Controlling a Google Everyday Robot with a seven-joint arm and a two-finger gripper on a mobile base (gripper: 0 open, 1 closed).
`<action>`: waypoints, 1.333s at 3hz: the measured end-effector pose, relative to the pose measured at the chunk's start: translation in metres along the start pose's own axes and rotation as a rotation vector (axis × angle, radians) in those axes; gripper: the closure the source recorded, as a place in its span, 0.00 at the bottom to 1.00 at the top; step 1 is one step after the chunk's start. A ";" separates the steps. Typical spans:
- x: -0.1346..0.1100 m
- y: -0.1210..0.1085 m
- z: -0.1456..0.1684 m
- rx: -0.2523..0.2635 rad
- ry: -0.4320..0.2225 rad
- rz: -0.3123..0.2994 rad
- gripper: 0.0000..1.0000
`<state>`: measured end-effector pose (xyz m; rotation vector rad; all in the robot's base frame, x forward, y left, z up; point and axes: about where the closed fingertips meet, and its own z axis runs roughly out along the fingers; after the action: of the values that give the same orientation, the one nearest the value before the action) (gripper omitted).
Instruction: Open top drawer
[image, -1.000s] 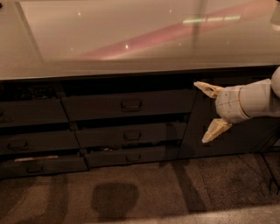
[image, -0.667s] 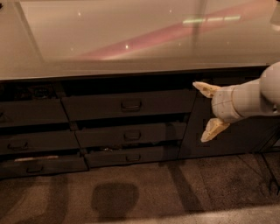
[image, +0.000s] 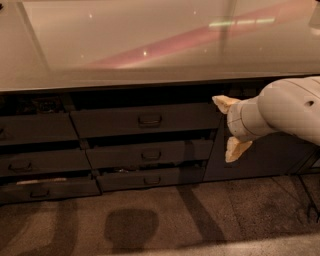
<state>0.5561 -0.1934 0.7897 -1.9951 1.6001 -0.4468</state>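
Observation:
The top drawer (image: 145, 120) is the tallest dark grey front in the middle column, under the counter edge, with a small dark bail handle (image: 149, 120) at its centre. It sits pulled out a little from the cabinet face. My gripper (image: 227, 127) comes in from the right on a white arm, with two cream fingers spread apart, one high (image: 223, 103) and one low (image: 235, 149). It is open and empty, just right of the drawer's right end and right of the handle.
Two slimmer drawers (image: 150, 154) lie below the top one, also slightly out. A left column of drawers (image: 37, 127) stands beside them. A flat handle-less door (image: 260, 157) is behind my gripper. A pale glossy countertop (image: 125, 45) overhangs above; speckled floor (image: 165, 220) lies below.
My arm has moved a little to the left, towards the top drawer. The fingers stay spread. The drawers have not moved.

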 end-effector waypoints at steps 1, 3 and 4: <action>0.001 -0.002 0.002 -0.003 0.007 -0.001 0.00; 0.038 -0.021 0.044 -0.091 -0.004 0.064 0.00; 0.051 -0.033 0.072 -0.129 -0.016 0.092 0.00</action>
<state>0.6349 -0.2235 0.7479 -2.0027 1.7423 -0.2988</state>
